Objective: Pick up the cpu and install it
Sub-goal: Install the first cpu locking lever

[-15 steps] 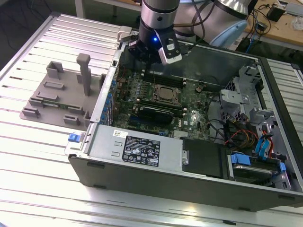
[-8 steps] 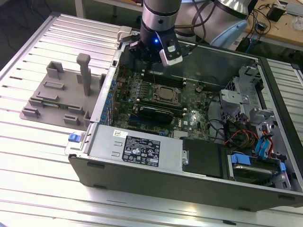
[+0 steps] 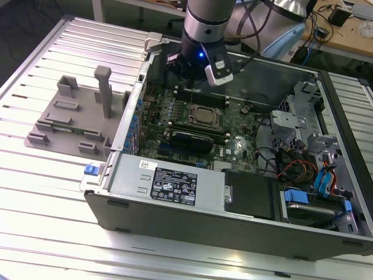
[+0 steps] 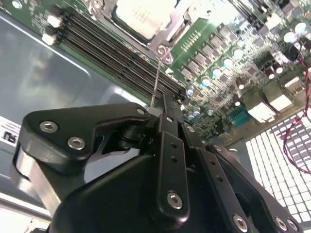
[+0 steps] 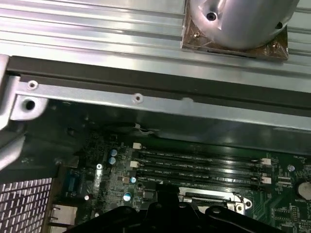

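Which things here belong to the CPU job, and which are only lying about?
Job: cpu in the motherboard socket; gripper close by.
Lying about: grey fixture beside the case; power supply; memory slots; cables.

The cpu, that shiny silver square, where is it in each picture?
Exterior view: the cpu sits in the middle of the green board.
Second wrist view: the cpu lies inside the metal socket frame.
First wrist view: I cannot make it out; the socket frame is there.
Shared landmark: the long black memory slots right beside the socket frame.
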Motion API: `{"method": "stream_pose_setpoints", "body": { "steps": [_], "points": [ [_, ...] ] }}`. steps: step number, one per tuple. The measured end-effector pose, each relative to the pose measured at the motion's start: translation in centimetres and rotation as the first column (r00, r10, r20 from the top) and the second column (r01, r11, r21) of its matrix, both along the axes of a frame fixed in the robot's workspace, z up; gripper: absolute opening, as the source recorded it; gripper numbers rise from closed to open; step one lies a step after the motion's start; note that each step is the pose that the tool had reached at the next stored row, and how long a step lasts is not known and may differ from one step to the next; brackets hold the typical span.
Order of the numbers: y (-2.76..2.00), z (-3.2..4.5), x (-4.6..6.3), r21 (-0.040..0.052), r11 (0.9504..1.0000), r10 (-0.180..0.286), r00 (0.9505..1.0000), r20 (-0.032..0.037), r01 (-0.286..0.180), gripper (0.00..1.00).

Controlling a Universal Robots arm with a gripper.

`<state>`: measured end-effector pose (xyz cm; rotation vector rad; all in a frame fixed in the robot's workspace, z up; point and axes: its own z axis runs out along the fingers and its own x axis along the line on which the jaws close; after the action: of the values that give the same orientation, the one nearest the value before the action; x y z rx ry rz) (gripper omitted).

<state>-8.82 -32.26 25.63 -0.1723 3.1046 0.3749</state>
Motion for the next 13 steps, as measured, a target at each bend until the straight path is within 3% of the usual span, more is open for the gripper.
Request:
{"method": "stream_pose_setpoints", "body": {
  "steps": [6,13],
  "points": [
    [-0.69,-0.28,2.1,0.0000,1.0000,-0.001,0.9999,-0.0131,0.001,0.11],
    [-0.73,-0.40,2.2,-0.0006,1.0000,-0.005,0.9999,-0.0150,0.005,0.11]
  ]
}}
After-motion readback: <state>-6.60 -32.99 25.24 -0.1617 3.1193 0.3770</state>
